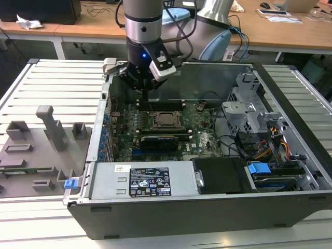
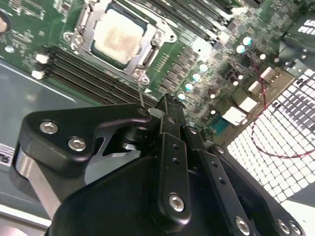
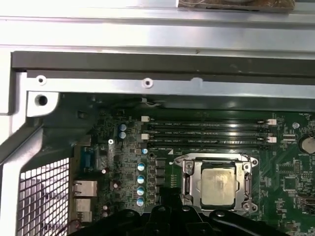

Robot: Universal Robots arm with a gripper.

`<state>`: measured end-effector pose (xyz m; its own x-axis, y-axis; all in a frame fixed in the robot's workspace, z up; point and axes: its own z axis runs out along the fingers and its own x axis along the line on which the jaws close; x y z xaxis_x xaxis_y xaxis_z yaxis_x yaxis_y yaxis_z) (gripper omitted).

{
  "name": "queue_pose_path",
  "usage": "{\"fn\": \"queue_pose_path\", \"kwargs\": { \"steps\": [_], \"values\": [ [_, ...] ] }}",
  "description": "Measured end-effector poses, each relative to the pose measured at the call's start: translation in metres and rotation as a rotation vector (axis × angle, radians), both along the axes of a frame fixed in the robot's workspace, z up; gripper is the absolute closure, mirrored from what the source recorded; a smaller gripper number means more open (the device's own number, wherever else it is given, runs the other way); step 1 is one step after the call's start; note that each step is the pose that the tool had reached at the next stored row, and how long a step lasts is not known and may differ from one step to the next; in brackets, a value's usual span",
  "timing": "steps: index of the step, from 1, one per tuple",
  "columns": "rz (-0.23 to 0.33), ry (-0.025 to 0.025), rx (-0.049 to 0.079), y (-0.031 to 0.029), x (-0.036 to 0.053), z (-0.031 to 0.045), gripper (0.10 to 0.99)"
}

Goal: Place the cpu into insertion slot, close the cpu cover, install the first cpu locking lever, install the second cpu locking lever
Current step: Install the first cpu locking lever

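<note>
Pale slatted metal table under open computer case, wooden desks behind, gripper pinched narrow near cpu

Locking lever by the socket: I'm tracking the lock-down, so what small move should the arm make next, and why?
Probably press the thin lever down toward the board. In the second wrist view the cpu lies seated with the cpu cover over its edges, and the lever stands up from the cover's corner to the tip of the gripper.

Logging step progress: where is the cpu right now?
In both wrist views the cpu lies on the green motherboard, framed by the cpu cover, beside the long memory slots.
</note>
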<state>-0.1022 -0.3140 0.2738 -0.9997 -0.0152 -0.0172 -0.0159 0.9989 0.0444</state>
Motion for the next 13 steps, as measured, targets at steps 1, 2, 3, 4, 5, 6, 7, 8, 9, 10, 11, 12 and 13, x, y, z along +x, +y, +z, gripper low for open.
{"fn": "queue_pose_path", "kwargs": {
  "steps": [1, 2, 3, 4, 5, 6, 7, 8, 9, 10, 11, 12, 13],
  "values": [
    [0.000, -0.0002, 0.000, 0.0001, -0.0025, -0.0008, 0.980],
    [0.000, -0.0003, 0.000, 0.0002, -0.0048, -0.0019, 0.980],
    [0.000, -0.0002, 0.000, 0.0003, -0.0060, -0.0026, 0.980],
    [0.001, -0.0002, 0.000, 0.0006, -0.0071, -0.0040, 0.980],
    [0.001, -0.0002, 0.000, 0.0013, -0.0075, -0.0051, 0.980],
    [0.002, -0.0001, 0.000, 0.0029, -0.0076, -0.0068, 0.980],
    [0.002, -0.0003, 0.000, 0.0059, -0.0076, -0.0085, 0.980],
    [0.002, -0.0002, 0.000, 0.0080, -0.0076, -0.0092, 0.980],
    [0.002, -0.0001, 0.000, 0.0095, -0.0076, -0.0096, 0.980],
    [0.002, -0.0002, 0.000, 0.0115, -0.0076, -0.0100, 0.980],
    [0.002, -0.0002, 0.000, 0.0133, -0.0076, -0.0103, 0.980],
    [0.002, -0.0002, 0.000, 0.0158, -0.0076, -0.0104, 0.980],
    [0.002, -0.0002, 0.000, 0.0181, -0.0076, -0.0106, 0.980]
  ]
}}
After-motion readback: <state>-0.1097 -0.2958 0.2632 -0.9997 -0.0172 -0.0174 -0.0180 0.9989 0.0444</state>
